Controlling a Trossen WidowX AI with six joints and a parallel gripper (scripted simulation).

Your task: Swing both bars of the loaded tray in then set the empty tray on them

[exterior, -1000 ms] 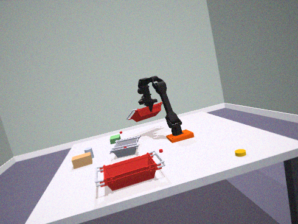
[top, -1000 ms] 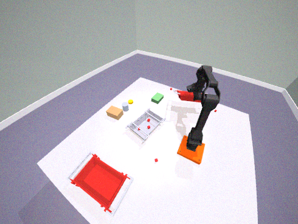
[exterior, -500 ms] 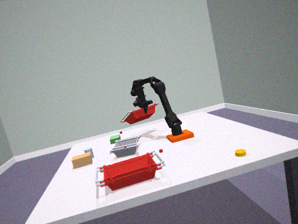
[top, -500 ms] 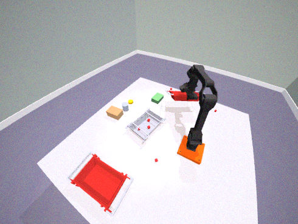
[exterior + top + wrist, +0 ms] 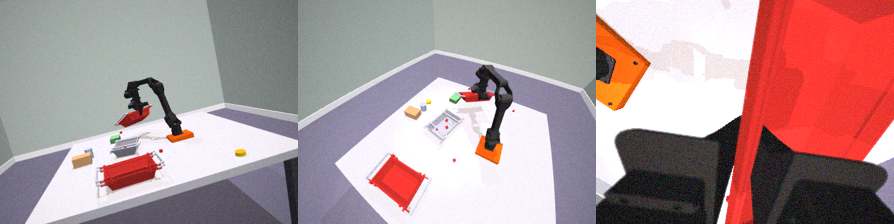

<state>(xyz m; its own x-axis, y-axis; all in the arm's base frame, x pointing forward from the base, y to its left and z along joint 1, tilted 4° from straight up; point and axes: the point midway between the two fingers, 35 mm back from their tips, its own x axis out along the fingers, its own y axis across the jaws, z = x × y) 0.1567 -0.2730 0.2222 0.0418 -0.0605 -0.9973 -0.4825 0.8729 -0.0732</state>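
The loaded grey tray stands mid-table with a few small red blocks inside. Its two wire bars appear to lie across its top, one toward each end. My gripper is shut on one long side wall of the empty red tray. This tray hangs tilted in the air, well above the table, behind and to the right of the grey tray in the top view. Its own bars stick out at its ends.
A second red tray stands near the front edge, bars out. A green block, an orange-tan block, a grey-blue cylinder and yellow discs stand around. Loose red cubes lie about.
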